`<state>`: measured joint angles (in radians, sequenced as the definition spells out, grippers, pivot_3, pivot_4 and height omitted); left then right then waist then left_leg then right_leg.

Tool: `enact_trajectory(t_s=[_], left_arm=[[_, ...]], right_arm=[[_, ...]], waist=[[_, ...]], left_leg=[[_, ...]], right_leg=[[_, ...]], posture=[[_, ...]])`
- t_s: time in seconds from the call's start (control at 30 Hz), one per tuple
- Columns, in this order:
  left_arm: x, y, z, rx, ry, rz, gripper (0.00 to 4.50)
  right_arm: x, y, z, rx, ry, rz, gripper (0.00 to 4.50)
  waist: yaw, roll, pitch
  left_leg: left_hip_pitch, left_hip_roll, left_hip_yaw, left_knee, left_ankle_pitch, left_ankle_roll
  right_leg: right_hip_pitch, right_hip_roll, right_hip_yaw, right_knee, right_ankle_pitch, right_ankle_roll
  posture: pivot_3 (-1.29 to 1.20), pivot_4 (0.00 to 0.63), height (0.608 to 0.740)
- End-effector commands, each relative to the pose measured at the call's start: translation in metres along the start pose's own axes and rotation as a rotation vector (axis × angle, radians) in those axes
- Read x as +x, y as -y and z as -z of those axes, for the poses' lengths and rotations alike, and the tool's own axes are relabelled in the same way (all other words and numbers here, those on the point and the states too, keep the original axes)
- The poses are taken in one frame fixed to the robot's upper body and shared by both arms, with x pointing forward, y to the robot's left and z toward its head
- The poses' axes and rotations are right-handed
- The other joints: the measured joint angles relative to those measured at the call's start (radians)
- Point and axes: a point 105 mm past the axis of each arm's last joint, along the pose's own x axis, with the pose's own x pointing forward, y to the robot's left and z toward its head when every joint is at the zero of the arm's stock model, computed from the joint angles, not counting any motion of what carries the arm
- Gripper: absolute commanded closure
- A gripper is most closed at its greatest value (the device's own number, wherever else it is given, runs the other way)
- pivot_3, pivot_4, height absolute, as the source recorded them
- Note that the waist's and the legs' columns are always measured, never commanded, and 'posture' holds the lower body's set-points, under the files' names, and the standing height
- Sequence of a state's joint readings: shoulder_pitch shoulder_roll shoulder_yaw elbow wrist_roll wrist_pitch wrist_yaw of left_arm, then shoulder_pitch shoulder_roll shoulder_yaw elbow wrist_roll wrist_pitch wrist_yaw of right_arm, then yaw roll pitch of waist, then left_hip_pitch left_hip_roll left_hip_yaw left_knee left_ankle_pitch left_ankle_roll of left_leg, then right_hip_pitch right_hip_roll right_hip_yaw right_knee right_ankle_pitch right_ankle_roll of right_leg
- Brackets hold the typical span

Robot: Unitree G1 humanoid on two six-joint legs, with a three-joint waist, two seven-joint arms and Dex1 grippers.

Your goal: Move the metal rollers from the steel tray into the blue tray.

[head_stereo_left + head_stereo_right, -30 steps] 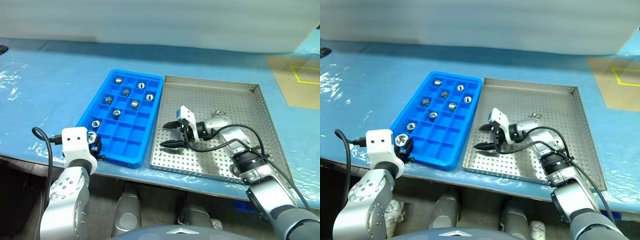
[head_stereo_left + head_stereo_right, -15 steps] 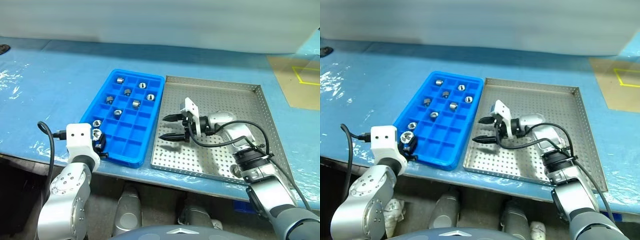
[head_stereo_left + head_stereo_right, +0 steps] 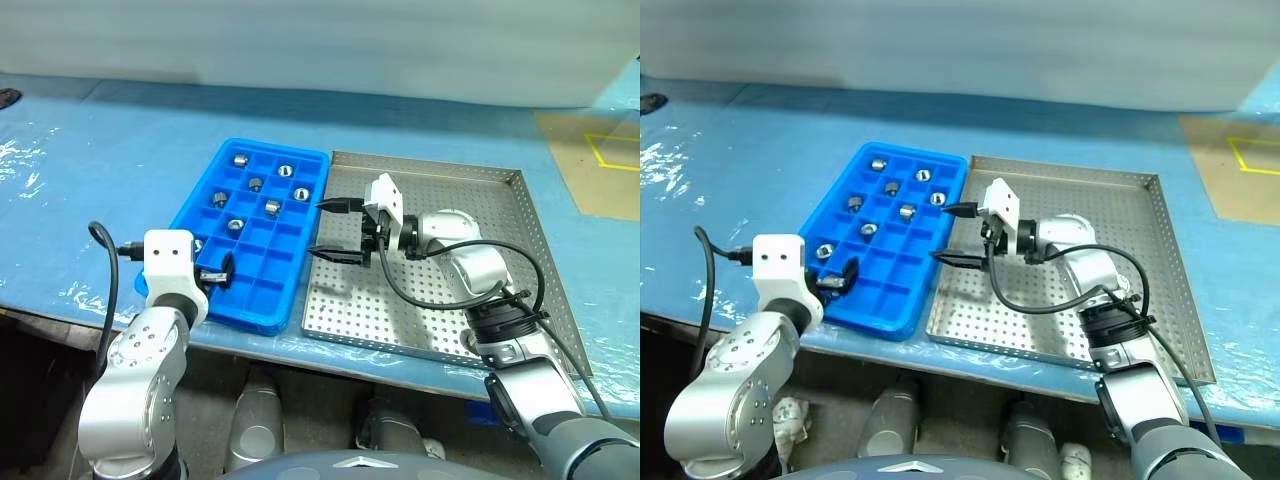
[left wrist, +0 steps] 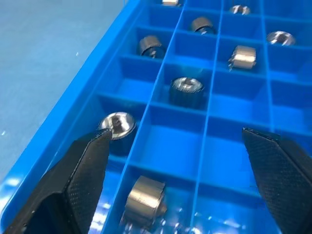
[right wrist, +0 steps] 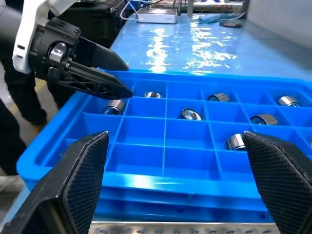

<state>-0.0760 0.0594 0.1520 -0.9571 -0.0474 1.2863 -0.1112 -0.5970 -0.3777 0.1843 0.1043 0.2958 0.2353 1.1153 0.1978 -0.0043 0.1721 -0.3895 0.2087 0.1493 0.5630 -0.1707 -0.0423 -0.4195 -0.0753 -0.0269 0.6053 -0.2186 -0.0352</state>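
Note:
The blue tray (image 3: 268, 265) lies left of the steel tray (image 3: 385, 310), and they touch side by side. Several metal rollers (image 3: 270, 207) sit in separate compartments of the blue tray. One roller (image 4: 144, 200) lies in a compartment near its front corner, just under my left gripper (image 4: 178, 190). That gripper (image 3: 218, 272) hovers open and empty over the front left corner. My right gripper (image 3: 335, 230) hangs open and empty above the seam between the two trays, pointing towards the blue tray (image 5: 146, 146).
Both trays rest on a blue film-covered table (image 3: 100, 170) whose front edge runs just below them. A brown patch with yellow tape (image 3: 600, 150) lies at the far right. A black cable (image 3: 420, 295) loops from my right wrist over the steel tray.
My left gripper moved in over the blue tray's front corner and opened, dropping its roller into a compartment. My right gripper rose and swung left to the steel tray's left edge, still open.

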Motion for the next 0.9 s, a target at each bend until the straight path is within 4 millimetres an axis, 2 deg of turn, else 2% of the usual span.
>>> enact_trajectory(t_s=[0.03,0.23,0.4,0.77,0.9], left_arm=[[0.005,0.019,-0.017,0.010,0.079,0.127,0.02],[0.018,0.041,-0.025,0.031,0.122,0.301,0.02],[0.032,0.060,-0.034,0.045,0.161,0.467,0.02],[0.055,0.098,-0.031,0.088,0.192,0.811,0.02],[0.062,0.116,-0.034,0.110,0.206,0.932,0.02]], right_arm=[[-0.011,0.000,-0.013,0.013,0.035,0.007,0.00],[-0.033,-0.003,-0.003,0.036,-0.011,0.070,0.00],[-0.058,-0.009,0.005,0.072,-0.068,0.161,0.00],[-0.110,-0.005,0.008,0.114,-0.144,0.442,0.00],[-0.126,-0.008,0.021,0.149,-0.245,0.522,0.00]], waist=[[-0.001,0.000,0.000],[-0.026,0.000,0.000],[-0.059,0.000,0.000],[-0.142,0.002,-0.001],[-0.159,0.002,-0.001]], left_leg=[[0.000,0.000,0.000,0.000,0.000,0.000],[0.000,0.000,0.000,0.000,0.000,0.000],[0.000,0.000,0.001,0.000,0.001,0.000],[0.004,-0.001,0.003,0.000,0.001,0.001],[0.005,-0.001,0.003,0.000,0.002,0.002]], right_leg=[[0.000,0.000,0.000,0.000,0.000,0.000],[0.000,0.000,0.000,0.000,0.000,0.000],[0.000,0.000,0.001,0.001,0.000,0.000],[0.001,0.001,0.004,0.002,0.000,0.001],[0.002,0.001,0.005,0.001,0.000,0.001]], posture=[[0.24,0.150,0.740],[0.14,0.150,0.740],[0.02,0.150,0.740],[-0.19,0.150,0.740],[-0.25,0.150,0.740]])
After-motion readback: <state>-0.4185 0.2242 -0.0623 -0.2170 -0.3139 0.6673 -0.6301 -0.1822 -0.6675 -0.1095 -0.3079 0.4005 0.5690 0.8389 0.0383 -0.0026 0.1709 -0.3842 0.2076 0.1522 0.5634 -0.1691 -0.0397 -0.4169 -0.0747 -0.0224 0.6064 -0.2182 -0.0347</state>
